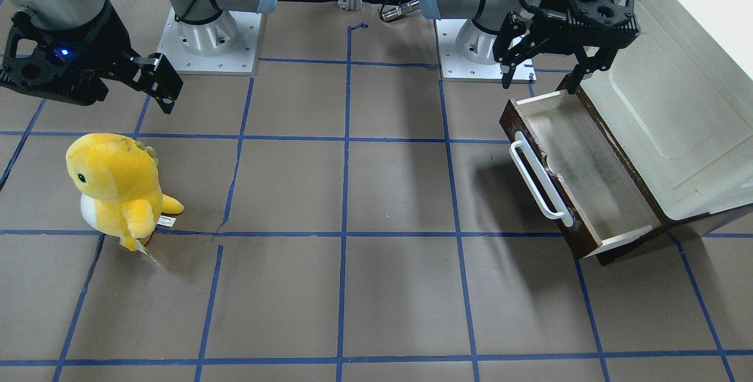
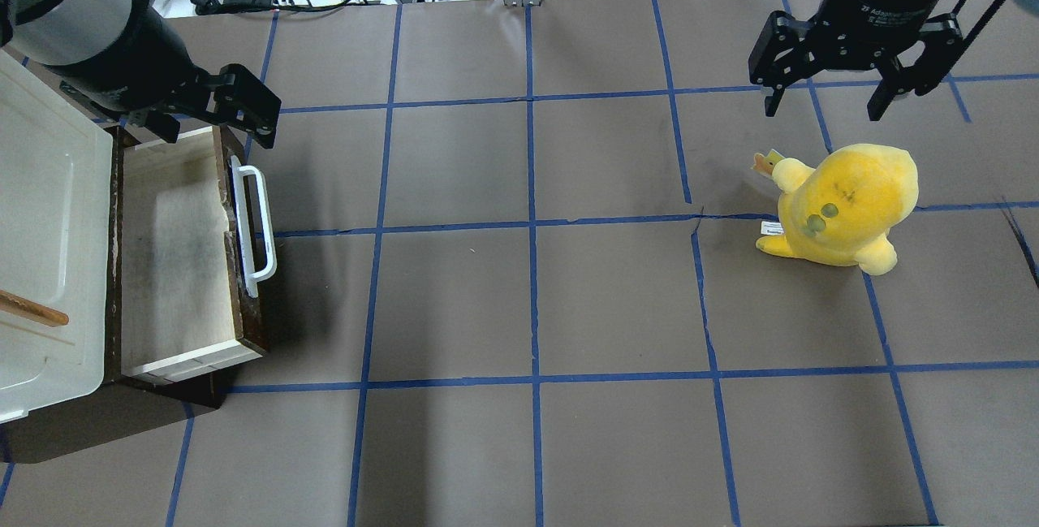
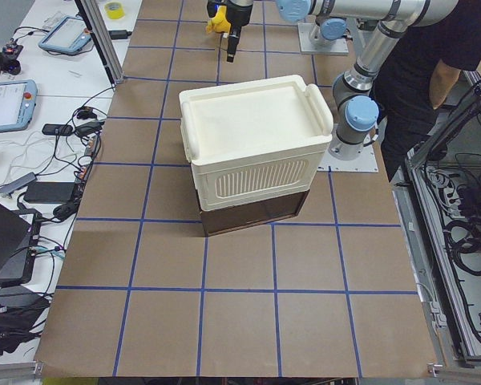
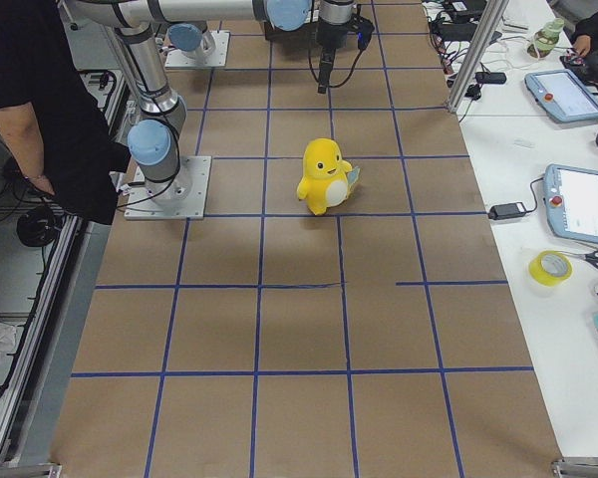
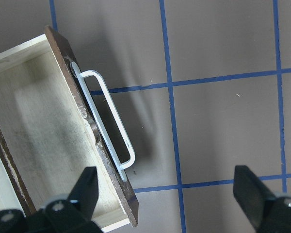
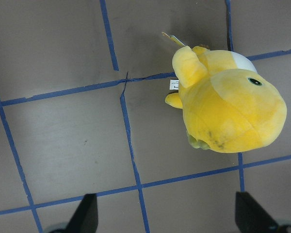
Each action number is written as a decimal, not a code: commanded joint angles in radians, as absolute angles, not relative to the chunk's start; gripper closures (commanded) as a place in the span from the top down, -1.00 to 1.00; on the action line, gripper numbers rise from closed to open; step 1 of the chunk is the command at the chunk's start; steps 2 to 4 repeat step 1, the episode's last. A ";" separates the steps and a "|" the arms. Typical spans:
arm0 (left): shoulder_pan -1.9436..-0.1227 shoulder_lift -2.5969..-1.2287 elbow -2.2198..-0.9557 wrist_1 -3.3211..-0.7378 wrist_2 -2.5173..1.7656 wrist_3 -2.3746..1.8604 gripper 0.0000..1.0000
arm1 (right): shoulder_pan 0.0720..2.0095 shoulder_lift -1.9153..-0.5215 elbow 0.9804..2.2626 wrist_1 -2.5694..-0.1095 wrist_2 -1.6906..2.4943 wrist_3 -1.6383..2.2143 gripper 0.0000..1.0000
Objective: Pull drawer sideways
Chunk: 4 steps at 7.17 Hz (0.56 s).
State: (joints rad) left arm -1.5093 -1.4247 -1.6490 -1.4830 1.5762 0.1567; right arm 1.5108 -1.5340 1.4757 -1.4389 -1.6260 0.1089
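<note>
The left gripper (image 2: 215,125) hangs with its jaws spread wide, holding nothing, above one end of the drawer (image 2: 170,251). The drawer stands pulled out of the cream cabinet (image 2: 40,210), and its white handle (image 2: 258,222) lies lower down beside the fingers, untouched. The right gripper (image 2: 824,105), also wide and empty, hovers near a yellow plush toy (image 2: 844,202).

Brown table (image 2: 528,308), cabinet (image 2: 49,186) with open drawer (image 2: 170,267), yellow plush (image 2: 844,202)
</note>
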 commanded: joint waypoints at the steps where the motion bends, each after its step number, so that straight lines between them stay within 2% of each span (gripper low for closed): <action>1: -1.509 -1.427 -1.652 -1.453 1.575 0.147 1.00 | 1.509 -1.534 1.476 -1.439 -1.626 0.109 1.00; 4: -1.509 -1.427 -1.652 -1.453 1.575 0.147 1.00 | 1.509 -1.534 1.476 -1.439 -1.626 0.109 1.00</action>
